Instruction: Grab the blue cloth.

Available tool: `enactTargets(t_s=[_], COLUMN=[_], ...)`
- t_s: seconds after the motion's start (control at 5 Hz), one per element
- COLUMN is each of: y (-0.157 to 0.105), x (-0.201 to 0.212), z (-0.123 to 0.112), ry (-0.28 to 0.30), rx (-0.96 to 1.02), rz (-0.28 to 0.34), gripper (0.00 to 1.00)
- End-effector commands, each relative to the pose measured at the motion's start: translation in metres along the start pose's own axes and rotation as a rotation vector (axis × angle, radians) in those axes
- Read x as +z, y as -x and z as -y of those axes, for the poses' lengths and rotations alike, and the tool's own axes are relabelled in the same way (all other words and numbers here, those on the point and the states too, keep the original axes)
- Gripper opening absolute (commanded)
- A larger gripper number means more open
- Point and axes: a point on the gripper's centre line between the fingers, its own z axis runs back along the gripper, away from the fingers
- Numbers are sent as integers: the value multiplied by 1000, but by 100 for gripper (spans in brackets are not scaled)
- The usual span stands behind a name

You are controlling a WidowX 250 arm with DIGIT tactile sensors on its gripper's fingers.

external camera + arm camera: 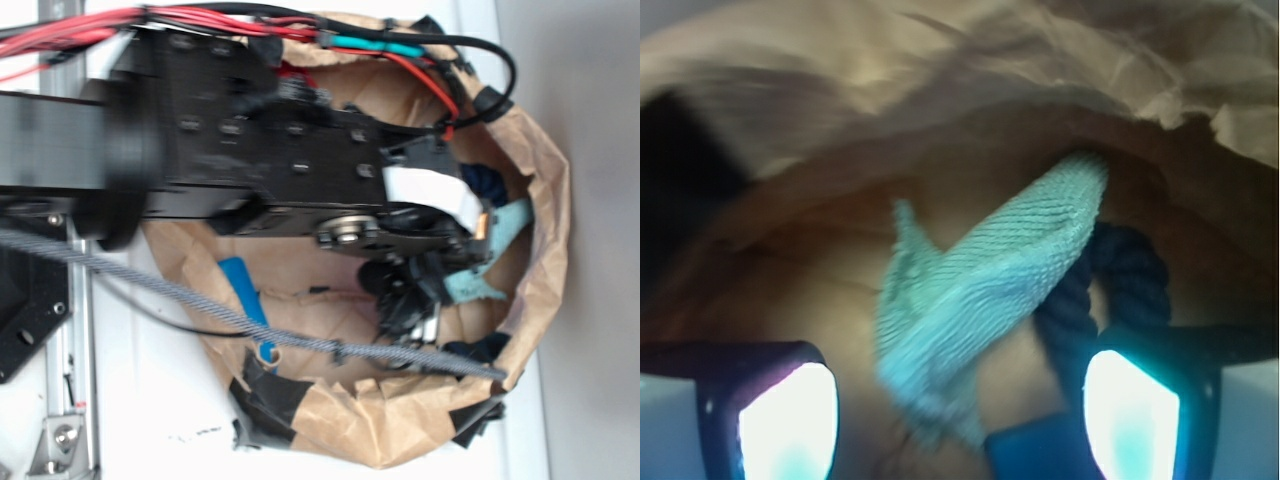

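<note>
Two glowing fingers (790, 420) sitting at the bottom corners of the wrist view, spread wide apart with open space between them and gripping nothing. Gripper (958, 425) hovering just short of the blue cloth (980, 300), the cloth's lower end hanging between the two fingers without clearly touching either. Stretching up and to the right as a long ribbed strip, crumpled at the near end, resting on the brown paper floor. Lying just right of it, partly tucked under its upper end, a dark navy rope (1120, 280) twisting in a loop. Showing at the bottom edge between the fingers, a dark blue patch, too cropped to name. Rising behind everything, the creased wall of a brown paper bag (970, 90).

Looking in from the exterior view: black arm (200, 140) reaching across the bag (545, 240), gripper (425, 285) pointing down inside it. Peeking out pale aqua beside the gripper, the cloth (478, 285), near the bag's far wall. Lying well apart on the bag floor, a bright blue block (245, 295). Crossing in front, a grey braided cable (250, 320).
</note>
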Motion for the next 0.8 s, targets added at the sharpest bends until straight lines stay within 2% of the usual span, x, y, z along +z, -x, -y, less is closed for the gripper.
enactTargets(t_s=[0.0, 0.2, 0.4, 0.6], y=[5, 2, -10, -19], x=[-10, -33, -54, -48], z=[2, 6, 5, -1], ry=[17, 8, -57, -74], rx=[-40, -92, -166, -159], rz=[22, 9, -8, 9], gripper=[100, 100, 50, 0])
